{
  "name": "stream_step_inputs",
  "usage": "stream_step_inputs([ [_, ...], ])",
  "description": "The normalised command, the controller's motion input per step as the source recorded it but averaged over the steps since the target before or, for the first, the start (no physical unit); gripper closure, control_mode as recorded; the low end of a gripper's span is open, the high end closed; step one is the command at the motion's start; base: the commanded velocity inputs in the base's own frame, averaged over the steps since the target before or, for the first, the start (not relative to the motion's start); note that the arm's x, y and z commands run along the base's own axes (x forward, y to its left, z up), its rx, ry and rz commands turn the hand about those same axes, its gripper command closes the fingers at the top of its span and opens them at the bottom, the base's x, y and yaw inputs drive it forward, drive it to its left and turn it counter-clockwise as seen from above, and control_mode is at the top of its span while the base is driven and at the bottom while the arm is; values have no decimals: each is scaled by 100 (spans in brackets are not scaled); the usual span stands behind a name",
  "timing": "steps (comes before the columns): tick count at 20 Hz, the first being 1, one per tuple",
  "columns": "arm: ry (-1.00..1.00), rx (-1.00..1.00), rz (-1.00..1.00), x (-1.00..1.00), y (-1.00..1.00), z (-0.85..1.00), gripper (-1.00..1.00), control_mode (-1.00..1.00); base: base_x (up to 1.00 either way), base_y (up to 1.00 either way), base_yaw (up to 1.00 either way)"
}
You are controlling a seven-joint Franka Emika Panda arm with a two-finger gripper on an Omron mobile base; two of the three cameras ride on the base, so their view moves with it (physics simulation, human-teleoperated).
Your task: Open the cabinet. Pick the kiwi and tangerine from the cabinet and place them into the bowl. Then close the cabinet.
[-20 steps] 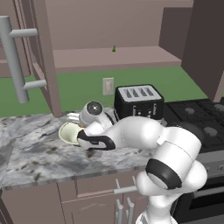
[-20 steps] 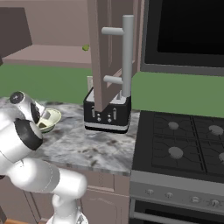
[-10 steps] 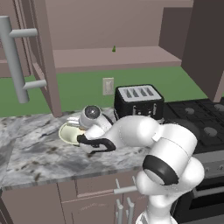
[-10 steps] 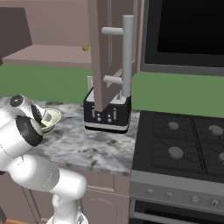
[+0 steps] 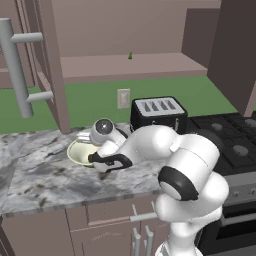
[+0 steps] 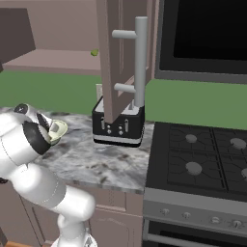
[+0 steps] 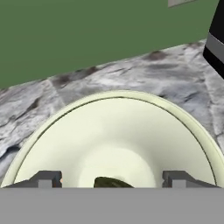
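Grey marble counter (image 5: pixel 40 175) carries the bowl (image 7: pixel 118 135), near the toaster (image 5: pixel 157 112). Inside the bowl, at the bottom, lies the kiwi (image 7: pixel 111 182). Above it the claw (image 7: pixel 111 178) stands wide and holds nothing. Both cabinet (image 5: pixel 45 60) doors are open.

Toaster (image 5: pixel 158 114) on counter (image 5: pixel 45 181) — beside stove (image 6: pixel 202 159).

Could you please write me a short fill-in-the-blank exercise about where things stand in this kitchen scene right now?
1. The gripper hangs over the ____, jaws apart.
2. The dark brown kiwi lies in the bowl, between the two ____.
3. The black toaster stands on the counter beside the ____.

Missing words: bowl; fingertips; stove
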Motion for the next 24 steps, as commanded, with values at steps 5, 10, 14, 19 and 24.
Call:
stream_step_inputs([
  [5, 0, 0, 0, 0, 0, 2, -100, -100, 0, 0, 0],
  [10, -19, 0, 0, -46, 0, 54, -100, -100, 0, 0, 0],
  [14, -26, 0, 0, -63, 0, 97, -100, -100, 0, 0, 0],
  [19, -30, 0, 3, -76, 0, 100, -100, -100, 0, 0, 0],
  [24, -29, 0, 7, -96, 0, 100, -100, -100, 0, 0, 0],
])
